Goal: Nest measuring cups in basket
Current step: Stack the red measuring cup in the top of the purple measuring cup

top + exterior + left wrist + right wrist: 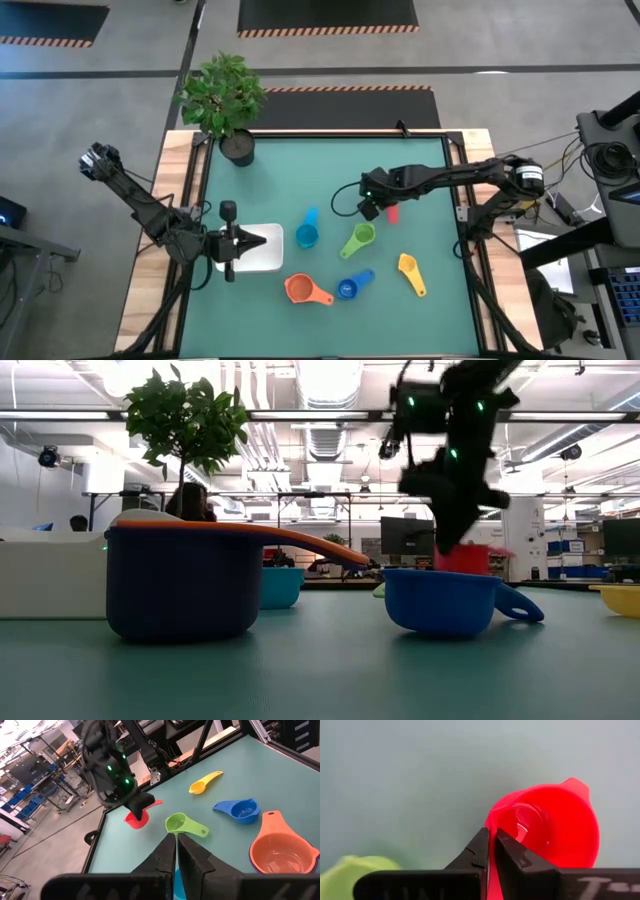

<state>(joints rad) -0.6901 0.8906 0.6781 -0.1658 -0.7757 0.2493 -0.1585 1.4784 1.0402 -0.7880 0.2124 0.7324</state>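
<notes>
Red plastic measuring cup point(545, 827) is pinched by its rim between the right gripper point(490, 845) fingers, apparently lifted off the green table mat point(420, 170) for carrying. White rectangular low-walled basket point(268, 262) lies beneath the left gripper point(176, 855), fingers nearly closed on nothing visible, seemingly steadying or waiting.

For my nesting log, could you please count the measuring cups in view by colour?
red measuring cup: 1, held by right gripper
light blue measuring cup: 1
green measuring cup: 1
orange measuring cup: 1
dark blue measuring cup: 1
yellow measuring cup: 1
navy measuring cup: 1, under the orange one
Total: 7
</notes>
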